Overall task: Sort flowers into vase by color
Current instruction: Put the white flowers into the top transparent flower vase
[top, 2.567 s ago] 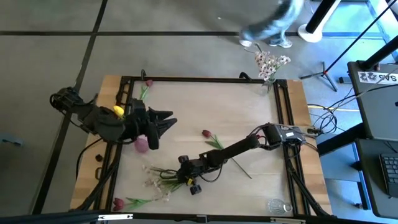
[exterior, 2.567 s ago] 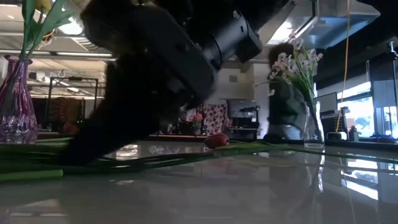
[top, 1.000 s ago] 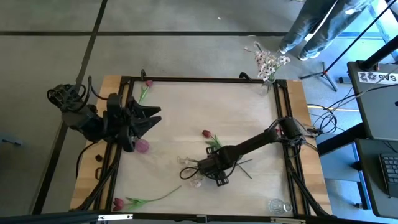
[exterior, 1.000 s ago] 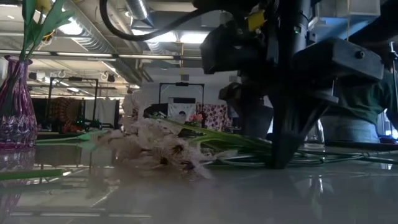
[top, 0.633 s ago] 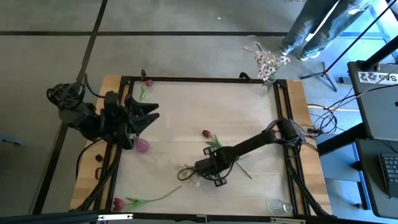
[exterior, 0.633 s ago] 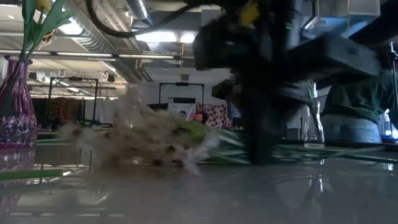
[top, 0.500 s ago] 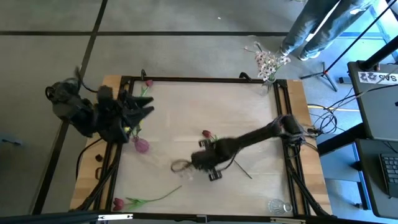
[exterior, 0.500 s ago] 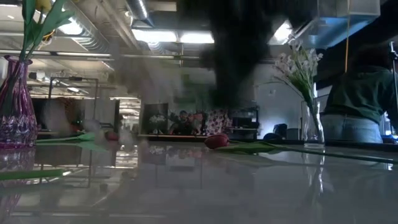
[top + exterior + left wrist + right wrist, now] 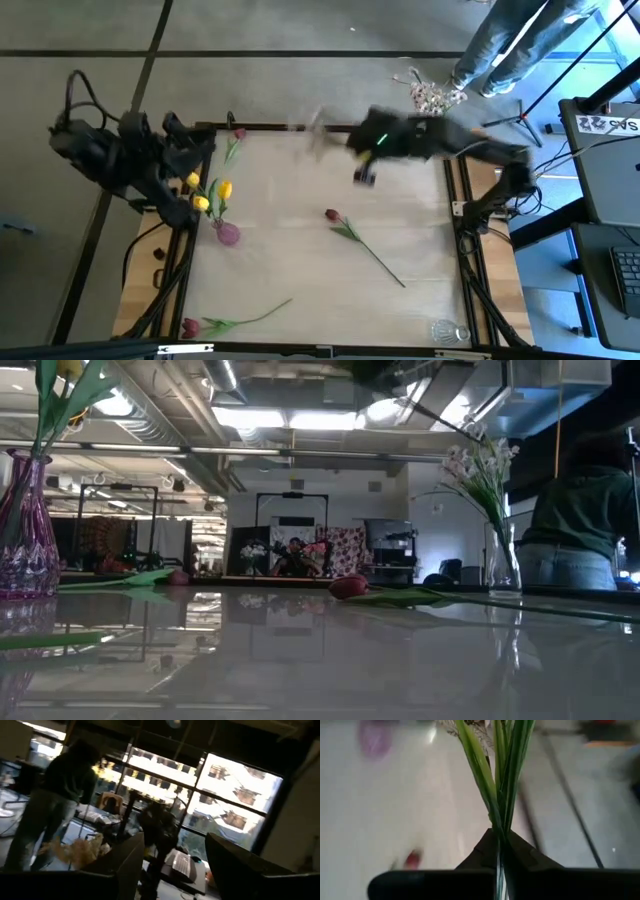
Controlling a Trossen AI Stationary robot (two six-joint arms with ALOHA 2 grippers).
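While no label on the bench can be read, a white tag (image 9: 612,124) on the dark equipment off the right edge carries characters large enough to make out in part.

Bench (image 9: 300,250): pale top inside a black frame. Purple vase (image 9: 228,234) near the left edge holds yellow tulips (image 9: 224,189). Clear vase (image 9: 433,118) at the far right corner holds a white-pink spray (image 9: 430,96). Second clear vase (image 9: 447,330) at the near right corner. Three red tulips lie loose: one (image 9: 333,215) mid-bench with its stem running toward the near right; one (image 9: 190,327) at the near left corner; one (image 9: 238,133) at the far left corner. A person's legs (image 9: 510,40) stand on the floor beyond the far right corner; the low view shows a person in a dark green top (image 9: 585,520) behind the clear vase.

Right gripper (image 9: 365,172): raised above the far edge, right of centre, blurred in the high view. In the right wrist view its fingers (image 9: 485,852) are pinched tight on a bundle of green stems (image 9: 497,780) fanning away from the tips, pale blossoms at the far end. Nothing stands between it and the clear vase.

Left gripper (image 9: 172,865): drawn back over the far left corner, outside the frame, fingers half open, nothing between them.
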